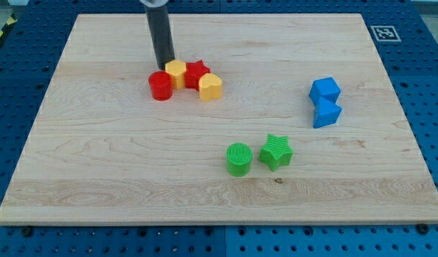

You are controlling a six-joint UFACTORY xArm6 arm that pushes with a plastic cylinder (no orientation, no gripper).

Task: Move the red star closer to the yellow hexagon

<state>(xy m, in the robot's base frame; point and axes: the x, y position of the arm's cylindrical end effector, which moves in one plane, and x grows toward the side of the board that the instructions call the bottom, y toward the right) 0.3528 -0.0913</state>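
you see a pale wooden board (pixel 205 150) on a blue pegboard bench (pixel 433 107). no pincer here: my tip (pixel 164 66) touches the yellow hexagon (pixel 176 73), red star (pixel 197 73) beside it.

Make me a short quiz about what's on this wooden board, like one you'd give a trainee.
1. True or false: the red star touches the yellow hexagon.
2. Which blocks lie nearest the view's bottom?
A. the two blue blocks
B. the green cylinder and green star
C. the red cylinder and yellow heart-like block
3. Fill in: my tip stands just to the view's ____ of the yellow hexagon.

Key
1. True: they sit side by side in contact.
2. B.
3. Left; it is at the hexagon's upper left edge, above the red cylinder.
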